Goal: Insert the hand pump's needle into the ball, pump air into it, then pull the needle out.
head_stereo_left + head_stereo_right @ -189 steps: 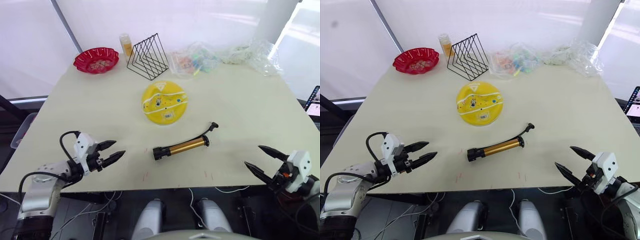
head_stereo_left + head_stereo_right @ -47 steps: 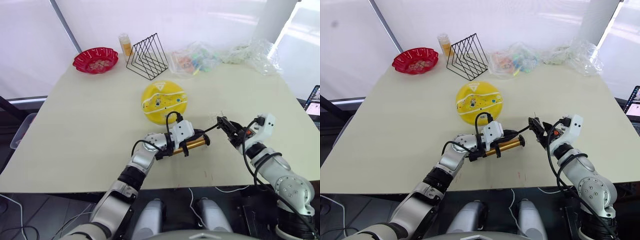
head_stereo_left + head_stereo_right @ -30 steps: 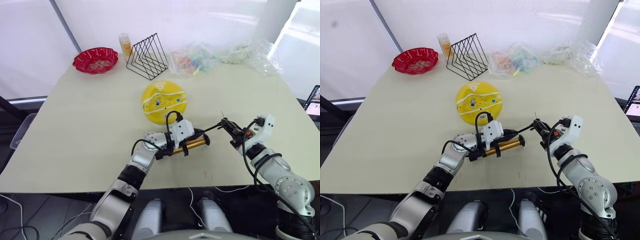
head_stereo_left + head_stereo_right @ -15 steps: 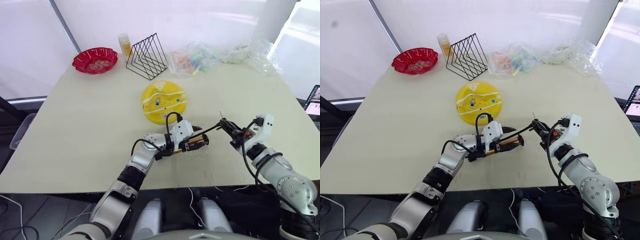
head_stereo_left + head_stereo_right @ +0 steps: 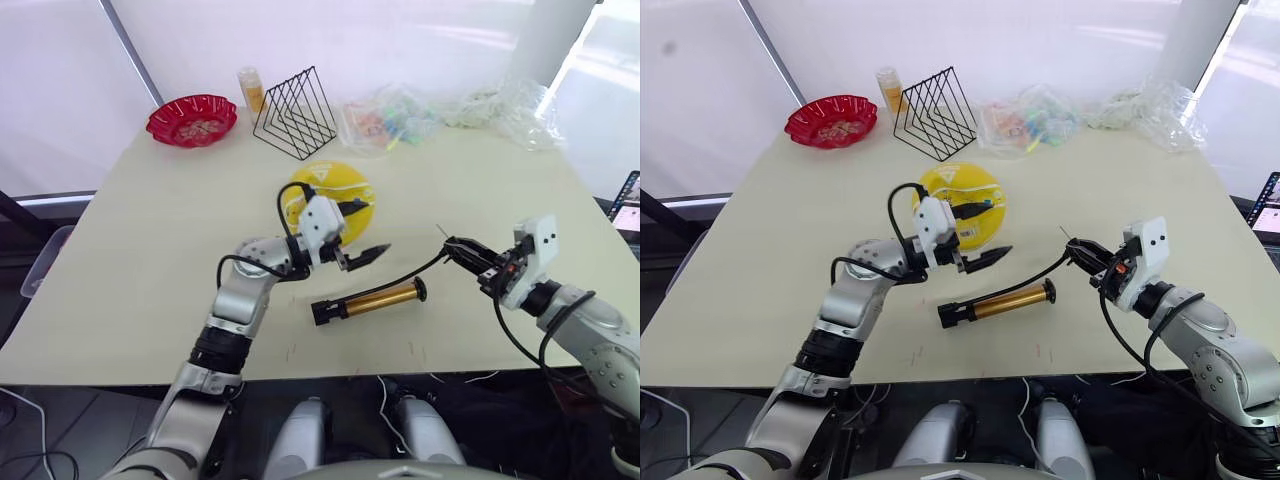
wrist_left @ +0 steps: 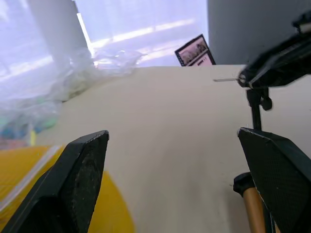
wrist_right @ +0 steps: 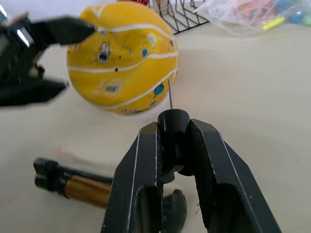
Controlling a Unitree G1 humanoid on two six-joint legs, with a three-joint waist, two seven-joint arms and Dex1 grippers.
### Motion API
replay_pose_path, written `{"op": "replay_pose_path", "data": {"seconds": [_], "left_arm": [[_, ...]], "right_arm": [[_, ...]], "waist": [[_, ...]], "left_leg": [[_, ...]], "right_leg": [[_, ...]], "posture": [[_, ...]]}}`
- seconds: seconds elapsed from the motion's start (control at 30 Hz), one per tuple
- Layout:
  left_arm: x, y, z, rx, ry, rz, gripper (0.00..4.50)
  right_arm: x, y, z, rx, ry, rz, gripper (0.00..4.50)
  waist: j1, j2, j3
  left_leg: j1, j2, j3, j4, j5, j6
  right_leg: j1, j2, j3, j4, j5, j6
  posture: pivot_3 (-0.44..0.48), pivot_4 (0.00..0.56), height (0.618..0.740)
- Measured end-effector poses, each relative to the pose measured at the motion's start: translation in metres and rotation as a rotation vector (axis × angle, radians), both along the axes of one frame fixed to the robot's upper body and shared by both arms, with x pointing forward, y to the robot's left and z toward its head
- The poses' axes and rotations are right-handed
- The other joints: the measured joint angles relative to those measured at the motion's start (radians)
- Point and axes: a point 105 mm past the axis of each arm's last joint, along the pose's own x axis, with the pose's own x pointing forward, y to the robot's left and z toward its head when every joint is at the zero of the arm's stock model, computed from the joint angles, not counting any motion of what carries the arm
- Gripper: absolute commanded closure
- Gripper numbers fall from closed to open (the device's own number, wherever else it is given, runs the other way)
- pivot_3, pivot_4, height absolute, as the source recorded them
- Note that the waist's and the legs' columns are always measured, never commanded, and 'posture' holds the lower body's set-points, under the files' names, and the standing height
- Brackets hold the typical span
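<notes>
The right pincer (image 7: 173,145) is clamping the needle's (image 7: 170,94) black fitting, its tip aiming at the yellow ball (image 5: 345,193); the left pincer (image 5: 366,229) is hovering wide open and empty beside the ball; the hand pump (image 5: 368,300) is lying on the counter (image 5: 150,240) between both arms.

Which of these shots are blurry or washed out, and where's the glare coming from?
Left wrist view: the left gripper's fingers are fairly sharp, close to the lens; bright window light washes out the background. Right wrist view: the needle and ball are fairly sharp. Eye views: the backdrop behind the table is overexposed white.
</notes>
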Motion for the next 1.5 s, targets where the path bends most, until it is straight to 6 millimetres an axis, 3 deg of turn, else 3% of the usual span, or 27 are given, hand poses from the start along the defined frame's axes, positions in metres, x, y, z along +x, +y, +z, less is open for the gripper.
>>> {"op": "replay_pose_path", "data": {"seconds": [0.1,0.17,0.3,0.33,0.6,0.73,1.1,1.37,1.5], "left_arm": [[0.008,0.016,0.016,-0.018,0.014,0.073,0.00],[0.020,0.044,0.049,-0.037,-0.032,0.191,0.00],[0.031,0.071,0.050,0.002,0.002,0.304,0.00],[0.036,0.081,0.049,0.011,0.024,0.342,0.00],[0.050,0.099,0.045,0.042,0.100,0.409,0.00],[0.057,0.107,0.028,0.087,0.159,0.448,0.00],[0.076,0.103,0.003,0.147,0.242,0.435,0.00],[0.079,0.092,-0.005,0.125,0.261,0.409,3.26],[0.079,0.090,-0.003,0.099,0.262,0.412,4.45]], "right_arm": [[-0.003,0.004,-0.001,-0.036,-0.022,0.042,4.19],[-0.005,0.006,0.002,-0.067,-0.072,0.072,4.19],[-0.006,0.008,0.006,-0.122,-0.138,0.101,4.19],[-0.007,0.010,0.006,-0.137,-0.157,0.114,4.19],[-0.008,0.011,0.011,-0.192,-0.223,0.153,4.19],[-0.009,0.012,0.011,-0.198,-0.229,0.161,4.19],[-0.013,0.016,0.016,-0.232,-0.257,0.190,4.19],[-0.011,0.021,0.023,-0.233,-0.227,0.185,4.19],[-0.005,0.024,0.027,-0.261,-0.193,0.178,4.19]], "waist": [[-0.001,-0.001,0.001],[-0.003,-0.001,0.001],[-0.002,-0.002,0.001],[-0.002,-0.002,0.001],[0.000,-0.004,0.002],[-0.001,-0.004,0.002],[0.000,-0.004,0.003],[-0.001,-0.005,0.003],[-0.004,-0.006,0.003]], "left_leg": [[0.000,0.000,-0.001,0.000,0.000,0.000],[0.000,0.000,0.000,0.000,0.000,0.000],[0.000,0.000,0.000,0.000,0.000,0.000],[0.000,0.000,0.000,0.000,0.000,0.000],[0.000,0.000,0.000,0.000,0.000,0.000],[0.000,0.000,0.000,0.000,0.000,0.000],[0.000,0.000,0.000,0.000,0.000,0.000],[-0.001,0.000,0.000,0.000,0.000,0.000],[-0.001,0.000,0.000,0.000,0.000,0.000]], "right_leg": [[0.000,0.001,-0.001,0.000,0.000,0.000],[0.000,0.001,0.000,0.000,0.000,0.000],[0.000,0.001,0.000,0.000,0.000,0.000],[0.000,0.001,0.000,0.000,0.000,0.000],[0.000,0.001,-0.001,0.000,0.000,0.000],[0.000,0.001,-0.001,0.000,0.000,0.000],[0.000,0.000,-0.001,0.000,0.000,0.000],[-0.001,0.000,0.000,0.000,0.000,0.000],[-0.002,0.000,0.000,0.000,0.000,0.000]], "posture": [[0.000,0.150,0.737],[0.000,0.150,0.737],[0.000,0.150,0.737],[0.000,0.150,0.737],[0.000,0.150,0.737],[0.000,0.150,0.737],[0.000,0.150,0.737],[0.000,0.150,0.737],[0.000,0.150,0.737]]}}
